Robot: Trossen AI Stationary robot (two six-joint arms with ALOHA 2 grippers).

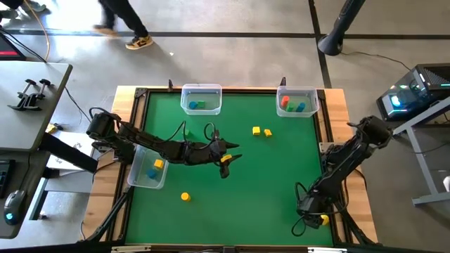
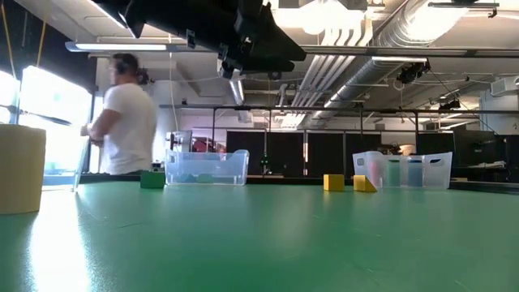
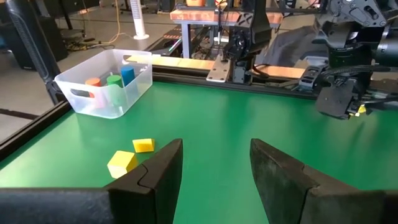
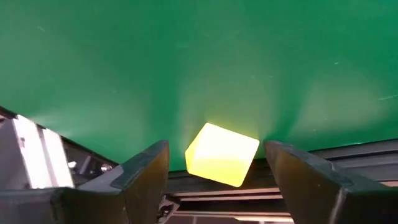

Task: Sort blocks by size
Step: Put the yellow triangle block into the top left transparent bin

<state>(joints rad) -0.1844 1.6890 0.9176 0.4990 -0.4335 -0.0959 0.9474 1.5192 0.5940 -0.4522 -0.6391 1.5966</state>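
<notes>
While the right gripper (image 4: 214, 171) is hanging spread wide around a yellow block (image 4: 222, 154) at the green table's (image 1: 232, 190) near right edge, the left gripper (image 3: 214, 165) is hovering mid-table, open and empty; a sloppy closure risks nudging that block off the mat.
</notes>
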